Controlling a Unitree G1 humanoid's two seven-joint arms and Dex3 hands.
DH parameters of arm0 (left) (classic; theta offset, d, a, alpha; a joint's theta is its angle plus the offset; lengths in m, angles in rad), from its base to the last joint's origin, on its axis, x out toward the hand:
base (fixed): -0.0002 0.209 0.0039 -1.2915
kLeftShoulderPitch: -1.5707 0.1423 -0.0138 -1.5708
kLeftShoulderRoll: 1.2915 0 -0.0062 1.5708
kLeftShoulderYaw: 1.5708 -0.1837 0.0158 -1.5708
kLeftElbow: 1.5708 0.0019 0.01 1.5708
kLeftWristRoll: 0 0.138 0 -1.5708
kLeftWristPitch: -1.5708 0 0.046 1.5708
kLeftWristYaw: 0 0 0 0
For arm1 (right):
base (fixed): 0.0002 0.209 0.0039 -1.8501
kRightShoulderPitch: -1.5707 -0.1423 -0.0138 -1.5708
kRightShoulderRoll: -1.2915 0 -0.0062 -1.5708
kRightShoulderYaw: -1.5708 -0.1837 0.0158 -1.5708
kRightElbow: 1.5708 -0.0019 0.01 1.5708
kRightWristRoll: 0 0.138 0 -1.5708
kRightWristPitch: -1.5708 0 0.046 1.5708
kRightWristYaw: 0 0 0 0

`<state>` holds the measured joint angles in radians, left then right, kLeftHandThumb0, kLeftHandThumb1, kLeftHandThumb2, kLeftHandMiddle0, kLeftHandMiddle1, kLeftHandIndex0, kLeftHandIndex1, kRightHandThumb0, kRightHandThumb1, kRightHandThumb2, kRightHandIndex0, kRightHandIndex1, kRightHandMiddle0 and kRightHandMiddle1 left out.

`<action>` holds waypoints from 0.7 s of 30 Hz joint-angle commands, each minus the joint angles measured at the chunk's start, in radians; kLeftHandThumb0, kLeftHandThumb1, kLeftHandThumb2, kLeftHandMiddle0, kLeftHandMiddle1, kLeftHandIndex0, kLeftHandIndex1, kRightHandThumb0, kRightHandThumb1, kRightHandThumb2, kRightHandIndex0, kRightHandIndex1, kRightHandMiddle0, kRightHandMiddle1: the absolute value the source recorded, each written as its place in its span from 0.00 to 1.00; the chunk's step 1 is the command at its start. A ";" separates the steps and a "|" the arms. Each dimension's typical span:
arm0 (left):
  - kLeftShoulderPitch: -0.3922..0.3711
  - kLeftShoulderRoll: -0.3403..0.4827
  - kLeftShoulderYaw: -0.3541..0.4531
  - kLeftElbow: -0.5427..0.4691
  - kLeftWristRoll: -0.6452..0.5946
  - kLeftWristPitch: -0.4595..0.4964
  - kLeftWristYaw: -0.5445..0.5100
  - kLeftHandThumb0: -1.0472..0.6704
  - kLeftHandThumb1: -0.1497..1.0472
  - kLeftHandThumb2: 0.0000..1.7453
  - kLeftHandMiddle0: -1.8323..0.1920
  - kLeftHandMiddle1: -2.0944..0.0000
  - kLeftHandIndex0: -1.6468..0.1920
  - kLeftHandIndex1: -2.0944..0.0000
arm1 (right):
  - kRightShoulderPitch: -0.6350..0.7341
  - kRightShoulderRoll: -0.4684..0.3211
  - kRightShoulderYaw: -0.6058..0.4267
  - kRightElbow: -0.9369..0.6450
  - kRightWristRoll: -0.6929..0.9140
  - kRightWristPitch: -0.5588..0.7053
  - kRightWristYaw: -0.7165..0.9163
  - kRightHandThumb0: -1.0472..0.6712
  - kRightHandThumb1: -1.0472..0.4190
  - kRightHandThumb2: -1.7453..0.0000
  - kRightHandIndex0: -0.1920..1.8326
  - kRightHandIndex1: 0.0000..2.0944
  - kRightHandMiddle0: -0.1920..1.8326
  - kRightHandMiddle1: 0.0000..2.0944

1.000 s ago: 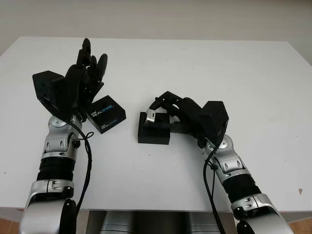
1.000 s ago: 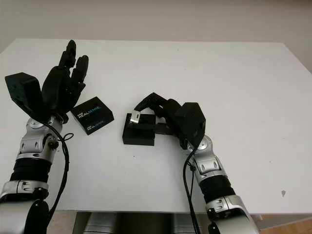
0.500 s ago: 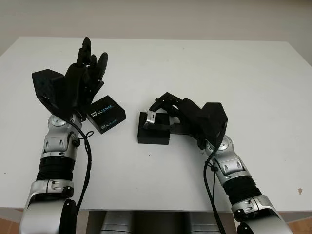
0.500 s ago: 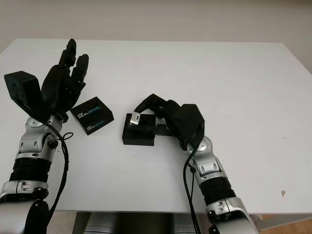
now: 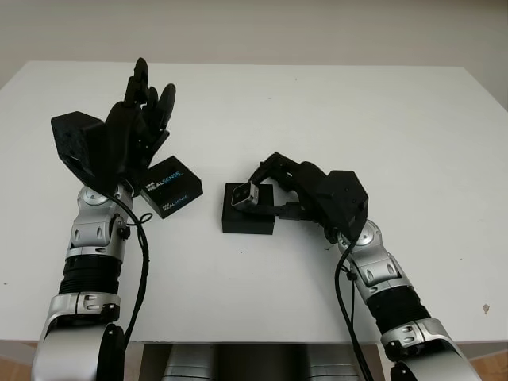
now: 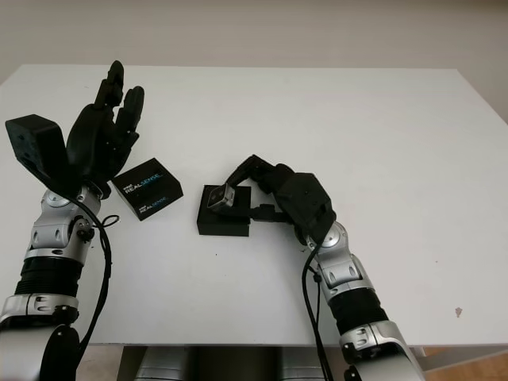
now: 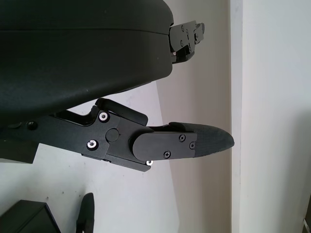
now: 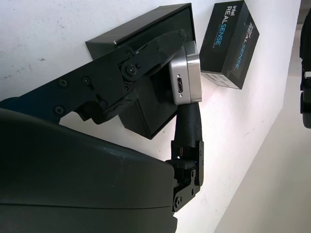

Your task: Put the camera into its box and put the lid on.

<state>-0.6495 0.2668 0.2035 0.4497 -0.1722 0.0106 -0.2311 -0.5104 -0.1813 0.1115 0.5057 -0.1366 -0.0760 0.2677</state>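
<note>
A small silver camera (image 5: 243, 196) is held in my right hand (image 5: 266, 189), whose fingers are curled around it just above the open black box (image 5: 248, 221) in the middle of the table. In the right wrist view the camera (image 8: 187, 78) sits tilted over the box's cavity (image 8: 155, 109). The black lid printed REALSENSE (image 5: 170, 186) lies flat to the left of the box. My left hand (image 5: 139, 111) is open and raised above the table, just behind and left of the lid.
The white table (image 5: 381, 127) stretches wide to the right and behind the box. Its front edge (image 5: 254, 340) runs close below my forearms. A pale wall stands beyond the far edge.
My right hand has turned and lowered the camera toward the box's opening, so the camera now tilts over the cavity. The left hand and the lid have stayed put.
</note>
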 commanded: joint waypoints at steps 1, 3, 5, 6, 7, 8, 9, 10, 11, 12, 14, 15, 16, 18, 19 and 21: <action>0.009 0.011 -0.001 -0.013 0.000 0.001 -0.004 0.24 1.00 0.23 1.00 1.00 1.00 1.00 | 0.016 -0.003 0.017 -0.001 -0.012 -0.005 0.001 0.36 0.11 0.97 0.20 0.03 0.26 0.81; 0.009 0.011 -0.001 -0.016 0.001 0.003 -0.002 0.24 1.00 0.23 1.00 1.00 1.00 1.00 | 0.016 -0.004 0.019 -0.002 -0.015 0.003 0.005 0.36 0.11 0.97 0.20 0.03 0.26 0.81; 0.008 0.011 -0.001 -0.016 0.003 0.005 0.000 0.24 1.00 0.23 1.00 1.00 1.00 1.00 | 0.017 -0.006 0.024 -0.009 -0.020 0.016 0.009 0.36 0.11 0.97 0.20 0.03 0.26 0.81; 0.008 0.011 -0.002 -0.016 0.003 0.006 0.000 0.24 1.00 0.23 1.00 1.00 1.00 1.00 | 0.018 -0.007 0.027 -0.015 -0.022 0.024 0.011 0.36 0.11 0.97 0.19 0.03 0.26 0.82; 0.009 0.012 -0.002 -0.019 0.003 0.008 0.000 0.24 1.00 0.23 1.00 1.00 1.00 1.00 | 0.021 -0.008 0.030 -0.022 -0.025 0.028 0.015 0.36 0.11 0.97 0.19 0.03 0.26 0.82; 0.009 0.012 -0.002 -0.022 0.003 0.009 0.000 0.24 1.00 0.23 1.00 1.00 1.00 1.00 | 0.022 -0.016 0.041 -0.029 -0.036 0.029 0.023 0.36 0.10 0.97 0.19 0.02 0.25 0.81; 0.010 0.012 -0.002 -0.023 0.003 0.010 0.000 0.24 1.00 0.23 1.00 1.00 1.00 1.00 | 0.022 -0.024 0.051 -0.036 -0.044 0.030 0.036 0.36 0.10 0.97 0.19 0.02 0.23 0.81; 0.010 0.012 -0.001 -0.024 0.002 0.011 0.001 0.24 1.00 0.23 1.00 1.00 1.00 1.00 | 0.022 -0.030 0.057 -0.042 -0.049 0.031 0.045 0.35 0.10 0.97 0.18 0.02 0.19 0.79; 0.009 0.011 0.000 -0.023 0.001 0.012 0.002 0.24 1.00 0.23 1.00 1.00 1.00 1.00 | 0.018 -0.041 0.069 -0.051 -0.059 0.035 0.063 0.34 0.10 0.97 0.17 0.02 0.15 0.76; 0.010 0.011 0.000 -0.026 0.001 0.014 0.004 0.24 1.00 0.23 1.00 1.00 1.00 1.00 | 0.014 -0.051 0.077 -0.059 -0.063 0.035 0.081 0.33 0.11 0.97 0.16 0.01 0.12 0.70; 0.010 0.012 0.000 -0.030 0.002 0.019 0.006 0.24 1.00 0.23 1.00 1.00 1.00 1.00 | 0.006 -0.063 0.084 -0.068 -0.065 0.029 0.108 0.31 0.12 0.97 0.12 0.01 0.07 0.55; 0.011 0.013 0.000 -0.034 0.002 0.024 0.008 0.24 1.00 0.23 1.00 1.00 1.00 1.00 | 0.004 -0.070 0.087 -0.072 -0.067 0.016 0.115 0.30 0.12 0.97 0.11 0.01 0.07 0.52; 0.012 0.014 -0.001 -0.038 0.003 0.030 0.008 0.24 1.00 0.23 1.00 0.99 1.00 1.00 | 0.001 -0.076 0.090 -0.078 -0.073 0.011 0.118 0.28 0.12 0.97 0.10 0.01 0.06 0.47; 0.016 0.015 0.000 -0.045 0.002 0.035 0.008 0.24 1.00 0.23 1.00 0.99 1.00 1.00 | -0.002 -0.084 0.091 -0.088 -0.078 -0.002 0.119 0.26 0.10 0.97 0.08 0.01 0.07 0.35; 0.018 0.014 0.000 -0.048 0.001 0.036 0.007 0.24 1.00 0.24 1.00 0.99 1.00 1.00 | -0.002 -0.085 0.090 -0.090 -0.076 -0.004 0.119 0.26 0.09 0.97 0.07 0.01 0.07 0.32; 0.023 0.012 0.001 -0.052 -0.001 0.035 0.008 0.24 1.00 0.24 1.00 0.99 1.00 1.00 | 0.001 -0.081 0.072 -0.105 -0.046 -0.006 0.124 0.27 0.08 0.97 0.05 0.01 0.08 0.23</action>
<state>-0.6428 0.2724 0.2032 0.4144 -0.1719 0.0449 -0.2249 -0.5070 -0.2687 0.1898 0.4228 -0.1951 -0.0709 0.3876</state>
